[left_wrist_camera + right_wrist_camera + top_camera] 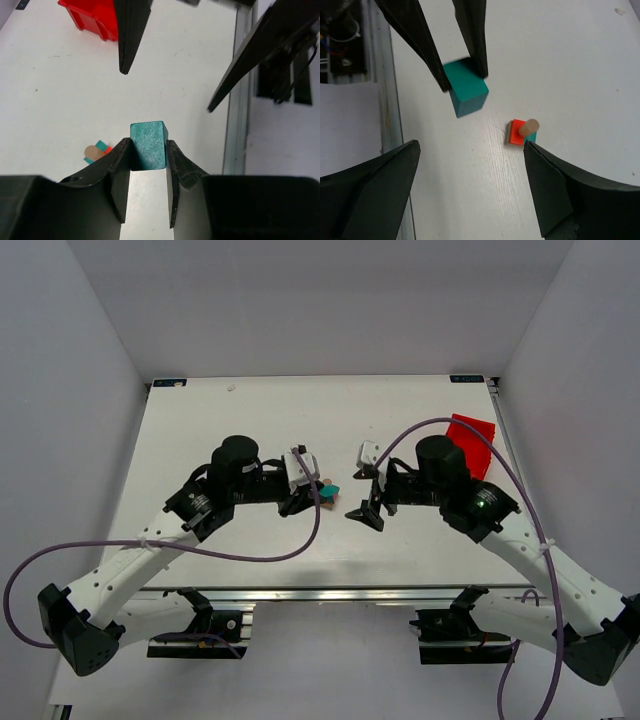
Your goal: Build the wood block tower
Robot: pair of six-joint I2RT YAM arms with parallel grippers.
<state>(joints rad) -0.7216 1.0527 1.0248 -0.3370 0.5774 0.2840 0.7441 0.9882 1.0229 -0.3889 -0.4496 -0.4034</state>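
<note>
Teal block (148, 145) sat pinched in my left pincer (325, 489), jaws narrowed onto its two sides. It was well apart from the red bin (472, 443), off to that bin's left. The wood block tower (522, 132) was only begun: a red square (515, 134) with a tan peg (530, 127) standing on it and a teal sliver (532, 137) showing beneath, resting on the table (250, 420) near the held block, likewise well left of the bin. My right pincer (365, 512) stood wide and gripped nothing, between bin and tower, nearer the tower, touching neither. The held block was clear of the table.
</note>
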